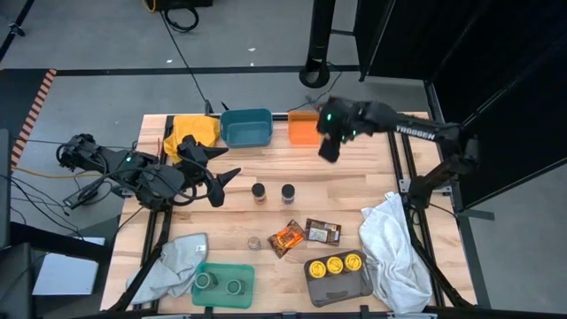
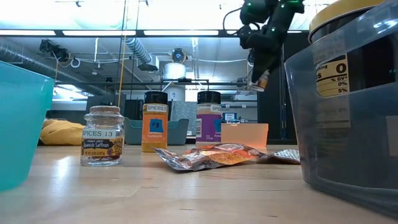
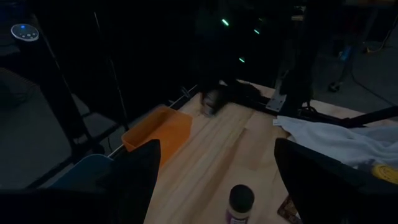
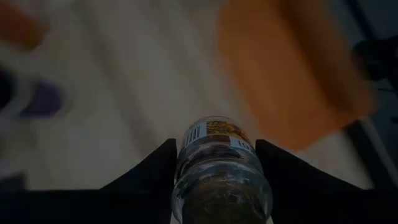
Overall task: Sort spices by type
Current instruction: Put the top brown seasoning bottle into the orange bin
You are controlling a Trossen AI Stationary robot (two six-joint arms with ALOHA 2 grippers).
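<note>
Above the table's far edge, toward one o'clock in the overhead view, the right gripper (image 1: pixel 330 149) hangs in the air with its two fingers pinching a clear spice jar (image 4: pixel 219 171), whose barcode label and dark contents show in the right wrist view. It hovers just beside the orange bin (image 1: pixel 303 130), which sits at twelve o'clock next to the blue bin (image 1: pixel 245 127). Over at nine o'clock the left gripper (image 1: pixel 223 181) waits high over the wood, its fingers spread wide and holding nothing. Near the table's centre stand two dark-lidded jars, one with an orange label (image 2: pixel 155 122) and one with a purple label (image 2: pixel 209 116), side by side but apart. Toward six o'clock lie the orange packet (image 1: pixel 287 237) and the brown packet (image 1: pixel 322 232), touching each other, with a small clear saffron jar (image 2: pixel 101 135) a little to their nine o'clock side. At five o'clock a grey tray (image 1: pixel 337 282) holds three yellow-lidded jars (image 1: pixel 335 264) in a row, and at seven o'clock a green tray (image 1: pixel 223 284) holds two green-lidded jars (image 1: pixel 220 283). A white cloth (image 1: pixel 393 252) lies at four o'clock, a grey cloth (image 1: pixel 170 263) at eight, and a yellow cloth (image 1: pixel 197 130) at eleven.
</note>
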